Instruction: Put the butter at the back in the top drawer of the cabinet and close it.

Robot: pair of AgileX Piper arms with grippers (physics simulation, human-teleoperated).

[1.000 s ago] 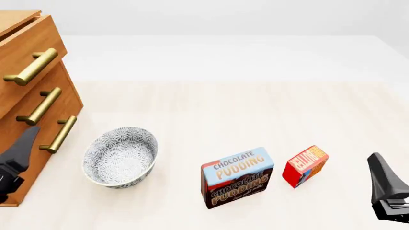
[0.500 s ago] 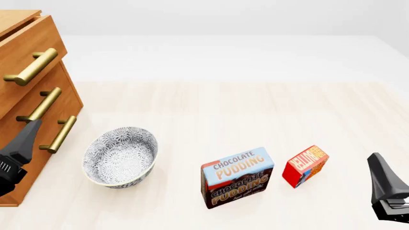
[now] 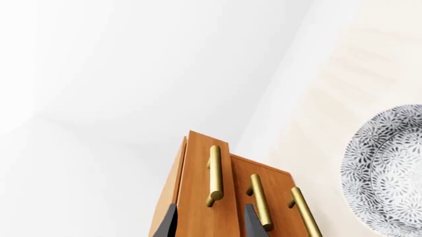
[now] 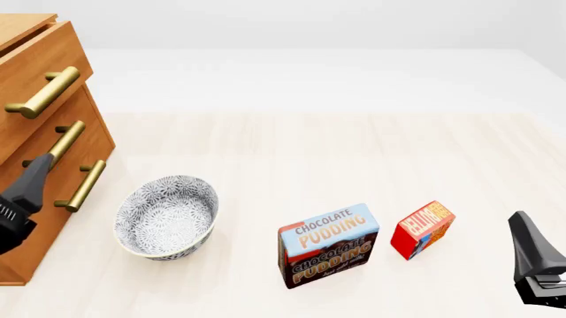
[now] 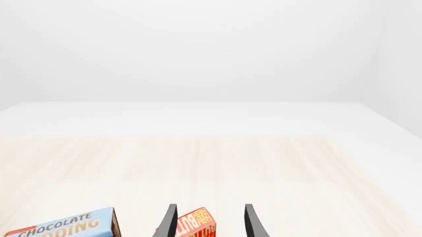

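The butter [image 4: 423,230], a small red box with orange lettering, stands at the front right of the table. My right gripper [image 4: 523,228] hangs open to the right of it. In the right wrist view the butter [image 5: 196,224] shows just beyond the open right gripper [image 5: 211,207]. The wooden cabinet [image 4: 89,136] stands at the left edge, and its top drawer [image 4: 53,56] carries a brass bar handle [image 4: 44,93]. My left gripper [image 4: 40,169] is open in front of the middle drawer's handle. In the left wrist view this left gripper [image 3: 211,207] points up at the top drawer handle [image 3: 215,175].
A patterned bowl [image 4: 166,215] sits just right of the cabinet's foot, also seen as the bowl [image 3: 389,173] from the left wrist. A brown-and-blue Chocolate Pudding box [image 4: 327,245] stands between the bowl and the butter.
My left gripper has climbed up the cabinet front, from beside the lowest handle to the middle one. The right arm, butter and boxes have not moved.
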